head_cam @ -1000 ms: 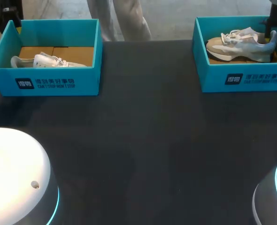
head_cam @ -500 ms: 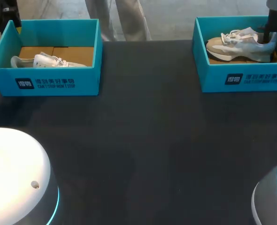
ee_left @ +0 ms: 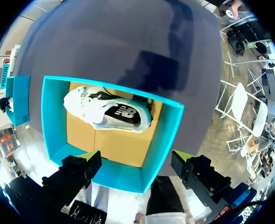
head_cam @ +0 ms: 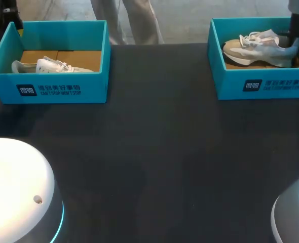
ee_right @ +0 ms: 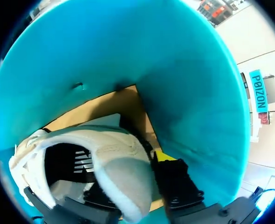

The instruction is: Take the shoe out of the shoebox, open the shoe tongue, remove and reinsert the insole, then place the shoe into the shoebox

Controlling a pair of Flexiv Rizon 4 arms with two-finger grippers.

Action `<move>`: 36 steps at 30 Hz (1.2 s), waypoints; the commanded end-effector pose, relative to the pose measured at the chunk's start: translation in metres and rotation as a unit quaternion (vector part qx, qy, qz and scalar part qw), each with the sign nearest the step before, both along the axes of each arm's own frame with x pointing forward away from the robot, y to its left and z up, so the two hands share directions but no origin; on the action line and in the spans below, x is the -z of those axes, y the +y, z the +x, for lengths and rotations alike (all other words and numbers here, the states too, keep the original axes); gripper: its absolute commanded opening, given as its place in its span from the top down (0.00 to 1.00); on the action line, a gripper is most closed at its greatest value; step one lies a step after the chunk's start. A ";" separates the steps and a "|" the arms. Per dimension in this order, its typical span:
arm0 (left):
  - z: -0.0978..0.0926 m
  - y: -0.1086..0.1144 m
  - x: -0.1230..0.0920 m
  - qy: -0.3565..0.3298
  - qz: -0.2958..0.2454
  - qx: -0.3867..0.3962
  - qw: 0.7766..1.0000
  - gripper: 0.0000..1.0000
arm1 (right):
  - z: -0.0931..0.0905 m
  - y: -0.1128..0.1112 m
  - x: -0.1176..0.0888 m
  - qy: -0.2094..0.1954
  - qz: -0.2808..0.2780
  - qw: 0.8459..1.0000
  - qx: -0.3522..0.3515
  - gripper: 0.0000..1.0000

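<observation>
Heel pinch in the right shoebox (head_cam: 261,83).
My right gripper (ee_right: 128,173) is closed on the heel of the beige shoe (head_cam: 256,49): the yellow-tipped finger presses outside, the other is mostly hidden by the shoe, which sits in that box. My left gripper (ee_left: 135,161) hangs wide open and empty over the left shoebox (ee_left: 51,130), where a white shoe (ee_left: 105,109) sits upright.

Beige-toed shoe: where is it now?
Head view: the shoe lies inside the right shoebox at the table's far right, heel at the right tool.
</observation>
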State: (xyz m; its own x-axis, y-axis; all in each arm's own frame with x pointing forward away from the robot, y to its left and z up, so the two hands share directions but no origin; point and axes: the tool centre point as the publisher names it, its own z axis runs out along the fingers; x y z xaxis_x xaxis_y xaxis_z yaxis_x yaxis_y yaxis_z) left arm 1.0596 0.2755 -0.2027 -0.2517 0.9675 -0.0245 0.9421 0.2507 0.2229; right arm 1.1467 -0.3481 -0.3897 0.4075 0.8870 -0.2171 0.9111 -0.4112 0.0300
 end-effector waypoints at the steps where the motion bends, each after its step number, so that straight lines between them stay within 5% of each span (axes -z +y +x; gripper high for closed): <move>1: 0.000 0.000 -0.001 0.000 0.001 0.000 1.000 0.00 | 0.006 0.002 0.004 0.026 0.008 1.000 0.006 1.00; 21: 0.000 0.000 -0.001 0.000 0.001 0.000 1.000 0.00 | -0.012 0.003 -0.044 -0.004 0.004 1.000 0.002 1.00; 36: 0.000 0.000 -0.001 0.000 0.001 0.000 1.000 0.00 | -0.022 0.012 -0.118 -0.020 0.010 0.999 -0.023 1.00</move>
State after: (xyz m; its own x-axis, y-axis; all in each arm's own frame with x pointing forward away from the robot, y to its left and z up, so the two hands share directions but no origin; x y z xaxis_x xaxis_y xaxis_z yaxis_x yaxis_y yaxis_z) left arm 1.0596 0.2755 -0.2027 -0.2517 0.9675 -0.0245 0.9421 0.2507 0.2229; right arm 1.1393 -0.3410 -0.2994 0.3809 0.9052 -0.1883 0.9238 -0.3813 0.0354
